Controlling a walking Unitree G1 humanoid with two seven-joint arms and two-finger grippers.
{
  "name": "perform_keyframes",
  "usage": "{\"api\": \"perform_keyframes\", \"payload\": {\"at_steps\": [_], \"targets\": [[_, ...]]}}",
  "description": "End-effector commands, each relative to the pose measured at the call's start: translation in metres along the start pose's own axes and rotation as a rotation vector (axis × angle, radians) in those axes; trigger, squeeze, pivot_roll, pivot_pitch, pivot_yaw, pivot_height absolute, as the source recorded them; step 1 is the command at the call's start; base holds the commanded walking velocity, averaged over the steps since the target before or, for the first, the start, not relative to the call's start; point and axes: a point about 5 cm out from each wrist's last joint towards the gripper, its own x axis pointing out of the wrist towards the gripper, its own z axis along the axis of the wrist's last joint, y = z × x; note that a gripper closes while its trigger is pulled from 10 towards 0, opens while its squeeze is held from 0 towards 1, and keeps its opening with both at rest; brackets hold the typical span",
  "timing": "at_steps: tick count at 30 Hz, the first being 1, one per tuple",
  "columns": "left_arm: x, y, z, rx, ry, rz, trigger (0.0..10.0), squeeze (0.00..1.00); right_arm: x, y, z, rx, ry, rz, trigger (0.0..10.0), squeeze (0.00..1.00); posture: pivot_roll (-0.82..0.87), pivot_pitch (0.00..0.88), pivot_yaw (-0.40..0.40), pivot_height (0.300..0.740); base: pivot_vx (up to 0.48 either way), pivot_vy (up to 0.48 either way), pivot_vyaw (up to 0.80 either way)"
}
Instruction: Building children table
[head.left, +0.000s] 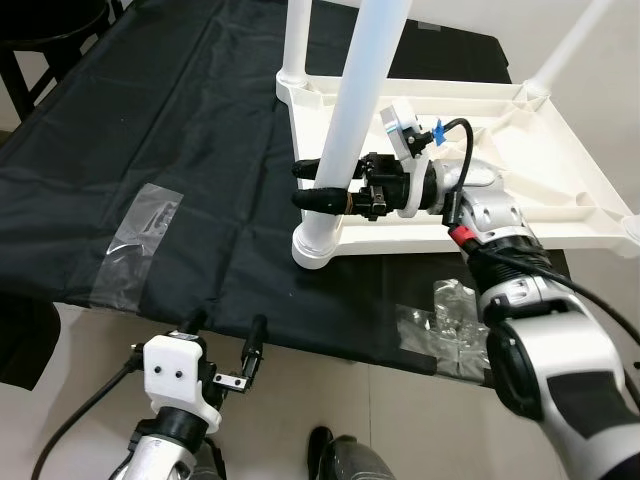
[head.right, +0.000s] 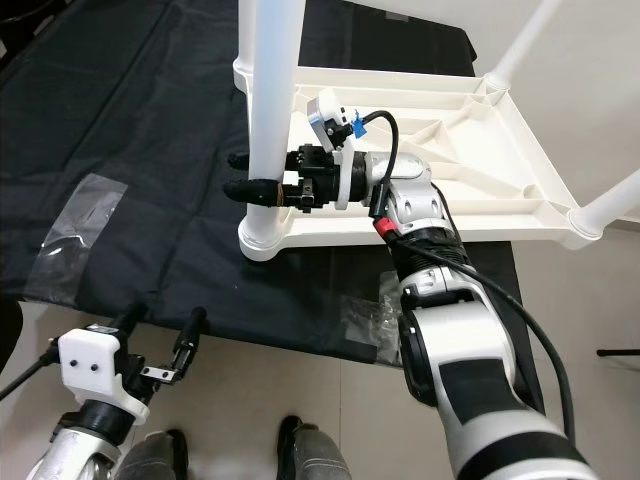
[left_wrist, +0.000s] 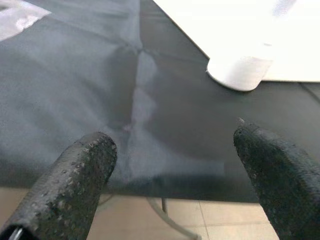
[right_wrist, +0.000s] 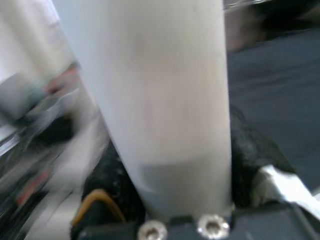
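The upturned children's table (head.left: 520, 170) and its legs (head.left: 350, 130) look like smooth white plastic with a soft sheen. The black sheet (head.left: 180, 170) beneath is matt, creased cloth, patched with shiny clear tape (head.left: 135, 243). The left gripper's fingers (left_wrist: 70, 185) are rough, grainy black.

The tall white plastic table leg (head.left: 352, 110) runs out past the top edge of the head views, so its upper end cannot be seen, and it hides the middle of one of the right gripper's (head.left: 312, 186) two black fingers. The right wrist view is blurred, its surroundings unreadable. The upturned white plastic tabletop (head.left: 560, 170) is cut by the right edge. The crumpled clear wrapping (head.left: 445, 315) lies partly behind the silver right arm (head.left: 545, 340).
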Motion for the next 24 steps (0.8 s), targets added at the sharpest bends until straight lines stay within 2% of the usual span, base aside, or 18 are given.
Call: {"api": "perform_keyframes", "payload": {"at_steps": [1,2,3,4,5,6,8,10,11,13,15,16,18,19,20,21,24], "targets": [[-0.001,0.000,-0.009,0.006,0.035,0.001,10.0,0.00,-0.021,0.017,-0.060,0.174,0.213,-0.431,0.0,0.00,0.14,0.176,-0.199,0.740,0.000,0.000,0.00],[-0.001,0.000,-0.009,0.006,0.035,0.001,10.0,0.00,-0.021,0.017,-0.060,0.174,0.213,-0.431,0.0,0.00,0.14,0.176,-0.199,0.740,0.000,0.000,0.00],[0.003,0.006,-0.011,0.016,0.033,0.014,10.0,0.00,-0.036,0.081,-0.118,0.333,0.405,-0.622,0.0,0.00,0.11,0.159,-0.175,0.740,0.000,0.000,0.00],[0.003,0.006,-0.011,0.016,0.033,0.014,10.0,0.00,-0.036,0.081,-0.118,0.333,0.405,-0.622,0.0,0.00,0.11,0.159,-0.175,0.740,0.000,0.000,0.00],[0.004,0.007,-0.012,0.016,0.033,0.015,10.0,0.00,-0.035,0.098,-0.127,0.383,0.430,-0.610,0.0,0.00,0.11,0.153,-0.173,0.740,0.000,0.000,0.00],[0.009,0.006,-0.014,0.019,0.035,0.005,10.0,0.00,-0.026,0.102,-0.129,0.444,0.430,-0.551,0.0,0.00,0.12,0.131,-0.177,0.740,0.000,0.000,0.00],[0.012,0.006,-0.016,0.020,0.036,-0.003,10.0,0.00,-0.019,0.100,-0.128,0.476,0.420,-0.517,0.0,0.00,0.12,0.131,-0.177,0.740,0.000,0.000,0.00],[0.018,0.008,-0.020,0.019,0.036,-0.007,10.0,0.00,-0.016,0.063,-0.113,0.398,0.392,-0.558,0.0,0.00,0.09,0.100,-0.176,0.740,0.000,0.000,0.00],[0.018,0.008,-0.020,0.019,0.036,-0.007,10.0,0.00,-0.016,0.063,-0.113,0.398,0.392,-0.558,0.0,0.00,0.09,0.100,-0.176,0.740,0.000,0.000,0.00],[0.022,0.009,-0.021,0.019,0.030,-0.002,10.0,0.00,-0.017,0.049,-0.101,0.354,0.391,-0.604,0.0,0.00,0.09,0.093,-0.179,0.740,0.000,0.000,0.00],[0.022,0.010,-0.021,0.020,0.028,0.000,10.0,0.00,-0.017,0.050,-0.099,0.358,0.395,-0.606,0.0,0.00,0.09,0.093,-0.179,0.740,0.000,0.000,0.00],[0.023,0.010,-0.021,0.022,0.025,0.001,10.0,0.00,-0.015,0.054,-0.095,0.345,0.399,-0.599,9.8,0.00,0.09,0.091,-0.176,0.740,0.000,0.000,0.00],[0.024,0.010,-0.021,0.023,0.020,0.001,10.0,0.00,-0.012,0.061,-0.083,0.323,0.355,-0.558,10.0,0.00,0.09,0.091,-0.176,0.740,0.000,0.000,0.00],[0.024,0.010,-0.022,0.024,0.019,0.001,10.0,0.00,-0.010,0.065,-0.076,0.329,0.324,-0.516,10.0,0.76,0.09,0.091,-0.176,0.740,0.000,0.000,0.00],[0.024,0.010,-0.022,0.024,0.019,0.001,10.0,0.00,-0.010,0.065,-0.076,0.329,0.324,-0.516,10.0,0.76,0.09,0.091,-0.176,0.740,0.000,0.000,0.00],[0.024,0.011,-0.022,0.023,0.018,0.000,10.0,0.00,-0.009,0.067,-0.067,0.329,0.284,-0.422,10.0,1.00,0.08,0.091,-0.174,0.740,0.000,0.000,0.00],[0.023,0.010,-0.022,0.019,0.014,-0.003,10.0,0.00,-0.015,0.069,-0.046,0.292,0.211,-0.163,10.0,1.00,0.07,0.093,-0.168,0.740,0.000,0.000,0.00]]}}
